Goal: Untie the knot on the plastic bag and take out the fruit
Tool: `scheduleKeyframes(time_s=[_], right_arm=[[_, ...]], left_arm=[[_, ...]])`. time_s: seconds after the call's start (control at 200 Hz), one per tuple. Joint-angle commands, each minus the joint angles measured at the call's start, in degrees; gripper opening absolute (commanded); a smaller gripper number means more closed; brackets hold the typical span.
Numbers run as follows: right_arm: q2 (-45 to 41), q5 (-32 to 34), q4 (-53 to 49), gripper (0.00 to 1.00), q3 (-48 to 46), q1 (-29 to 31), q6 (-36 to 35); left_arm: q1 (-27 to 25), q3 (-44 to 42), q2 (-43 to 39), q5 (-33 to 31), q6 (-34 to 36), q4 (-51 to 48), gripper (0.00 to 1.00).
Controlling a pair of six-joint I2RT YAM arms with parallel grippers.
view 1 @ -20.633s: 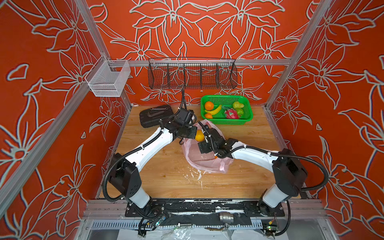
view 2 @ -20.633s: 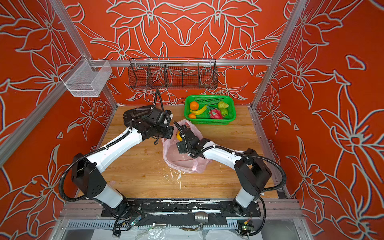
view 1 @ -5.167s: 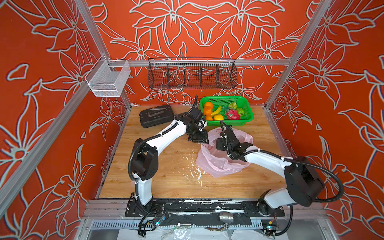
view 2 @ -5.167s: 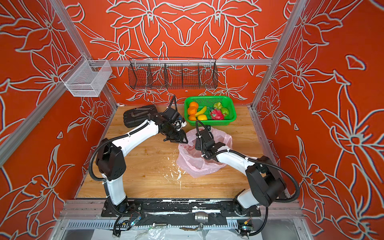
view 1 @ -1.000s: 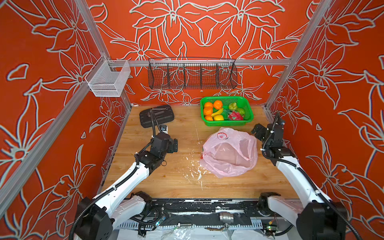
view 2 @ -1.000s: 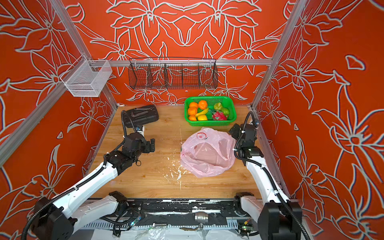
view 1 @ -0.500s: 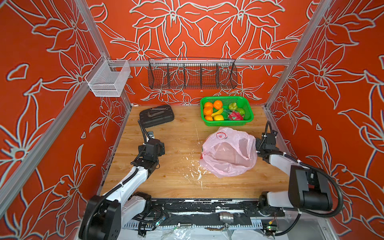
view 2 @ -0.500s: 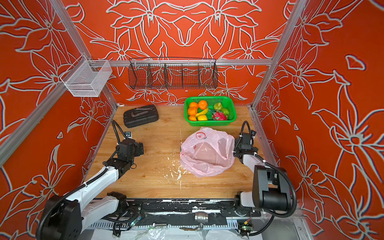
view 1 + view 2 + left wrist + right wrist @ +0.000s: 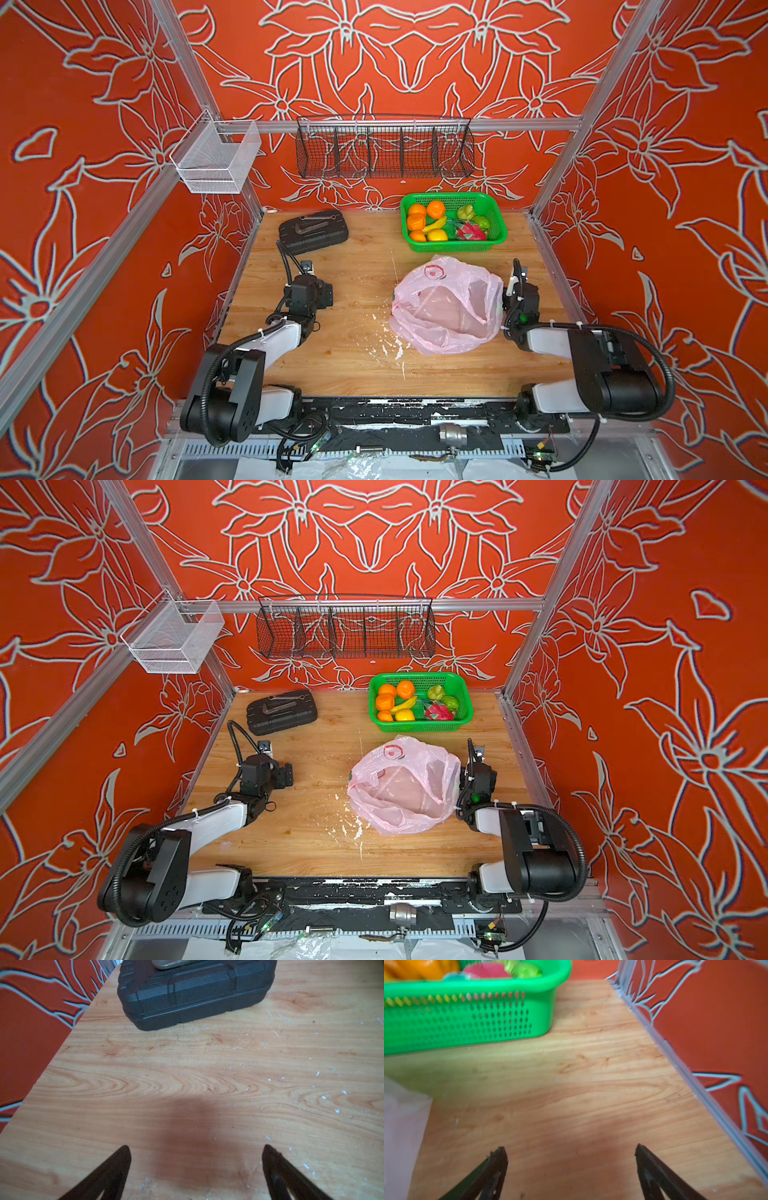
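Pink plastic bag [image 9: 446, 328] slack, inside hazy | fruit [image 9: 415, 221] in green basket [image 9: 457, 247] | left jaws, right jaws apart

A: Where does the thin translucent pink plastic bag [image 9: 446, 316] lie?
B: On the wooden desk [image 9: 353, 361], right of the middle, just in front of the green plastic mesh basket [image 9: 457, 246].
A: And the plastic toy fruit [image 9: 435, 209]?
B: In that basket, at the desk's back right. The black moulded plastic case [image 9: 313, 239] lies at the back left, well apart from both.
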Motion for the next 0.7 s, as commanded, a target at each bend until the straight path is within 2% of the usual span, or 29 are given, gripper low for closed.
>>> scheduleKeyframes(time_s=[0.0, 0.055, 0.11, 0.15, 0.195, 0.265, 0.696], right_arm=[[0.8, -1.75, 8.83, 0.97, -0.51, 0.56, -2.98], [-0.91, -1.47, 3.66, 0.97, 0.54, 0.65, -2.65], [0.54, -0.83, 7.38, 0.97, -0.1, 0.92, -3.07], [0.24, -0.17, 7.0, 0.97, 0.03, 1.43, -3.35], [-0.64, -0.25, 3.64, 0.97, 0.85, 1.44, -3.24], [0.15, -0.38, 5.81, 0.97, 0.5, 1.44, -3.47], [-0.11, 0.28, 4.27, 0.97, 0.99, 1.81, -3.69]], left_arm=[[2.15, -2.9, 0.08, 7.77, 1.56, 7.48, 0.98], [2.46, -4.42, 2.35, 9.41, 2.32, 12.97, 0.97], [2.96, -2.38, 1.27, 10.89, 2.13, 7.0, 0.97], [3.16, -3.47, 1.84, 11.27, 2.31, 10.31, 0.97], [3.16, -2.45, 1.39, 11.12, 2.01, 7.32, 0.97], [3.24, -1.61, 2.12, 8.38, 0.69, 6.91, 0.97], [3.84, -1.66, 2.2, 8.86, 0.38, 7.11, 0.97]])
